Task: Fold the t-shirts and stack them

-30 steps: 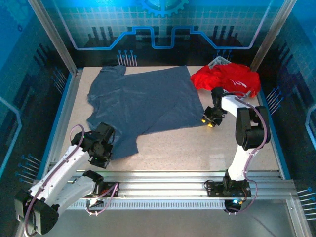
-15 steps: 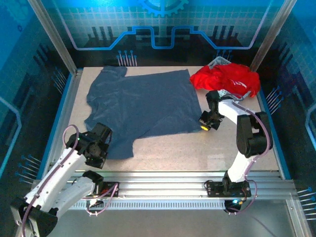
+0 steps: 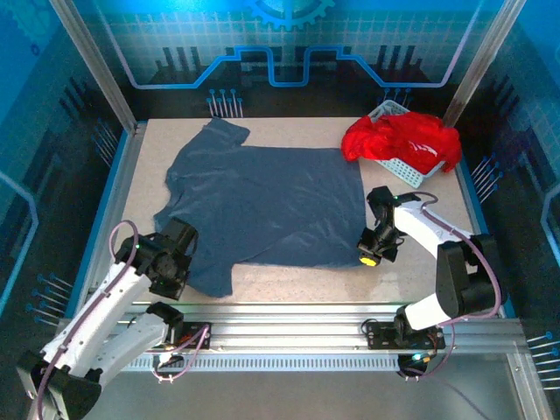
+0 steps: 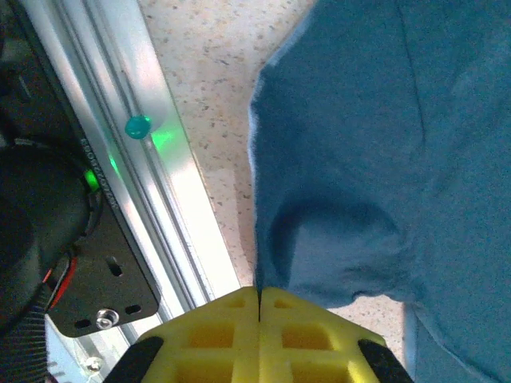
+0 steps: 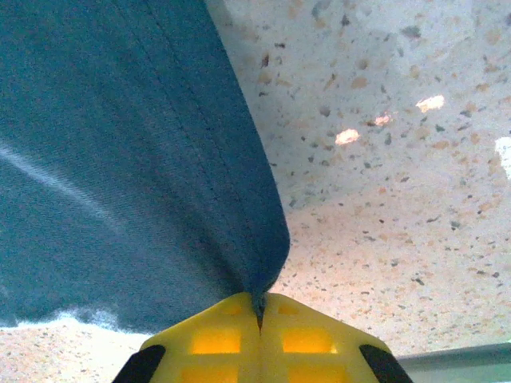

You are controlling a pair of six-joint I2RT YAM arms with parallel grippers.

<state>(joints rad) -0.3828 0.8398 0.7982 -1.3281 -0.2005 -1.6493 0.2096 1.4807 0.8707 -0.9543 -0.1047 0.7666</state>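
The blue shirt (image 3: 271, 206) lies flat mid-table, its length running from the collar at far-left to the hem at right. The left gripper (image 4: 259, 302) and right gripper (image 5: 258, 309) each pinch a near corner, jaws pressed together on cloth. The right corner has been pulled nearer than a second ago.

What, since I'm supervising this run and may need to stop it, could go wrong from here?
Each pair of jaws is shut on just a thin edge of the blue t-shirt, so the cloth may slip out under a pull. The left pinch sits close to the aluminium rail, where cloth might snag. The white basket holding the red t-shirt stands near the shirt's far right corner; a wide sweep could knock it.
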